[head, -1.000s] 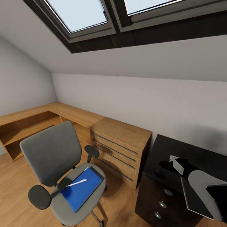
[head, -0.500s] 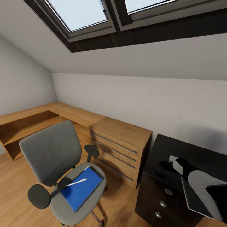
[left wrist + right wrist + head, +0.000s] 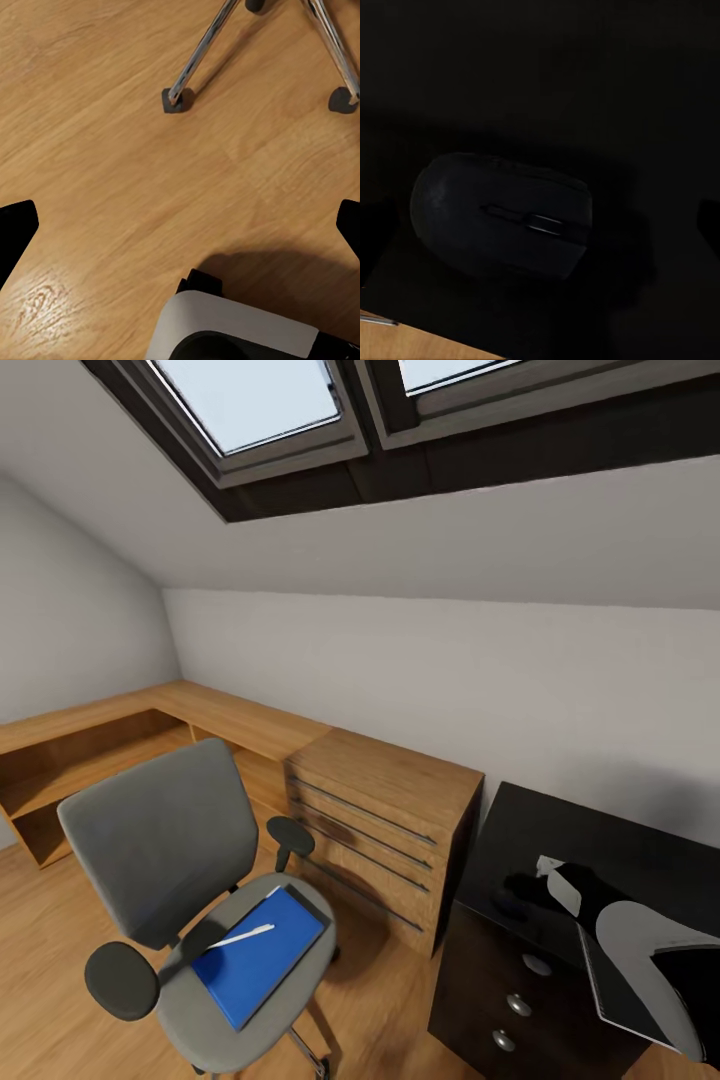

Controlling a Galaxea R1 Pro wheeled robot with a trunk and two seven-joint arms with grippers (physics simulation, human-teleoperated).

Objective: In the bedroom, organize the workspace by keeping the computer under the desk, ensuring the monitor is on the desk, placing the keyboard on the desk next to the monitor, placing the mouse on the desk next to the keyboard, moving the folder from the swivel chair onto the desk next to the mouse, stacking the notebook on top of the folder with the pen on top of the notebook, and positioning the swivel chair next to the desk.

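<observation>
Head view: folder [image 3: 258,958] flat on chair [image 3: 160,840] seat, pen [image 3: 243,938] loose on top; your right hand [image 3: 545,885] hangs over the mouse [image 3: 501,216] near the tabletop [image 3: 610,840] edge, fingers apart. Left hand [image 3: 180,232] apart over floor. Risk: lift the folder tilted and the pen rolls off; nudge the mouse and it drops.

a black mouse [image 3: 502,217] lies on the black desk [image 3: 585,67], in the lower left part of the frame, its scroll wheel toward the right. a strip of wood [image 3: 412,346] shows at the bottom left corner past the desk edge. dark finger tips [image 3: 711,225] sit at the left and right edges, apart.
</observation>
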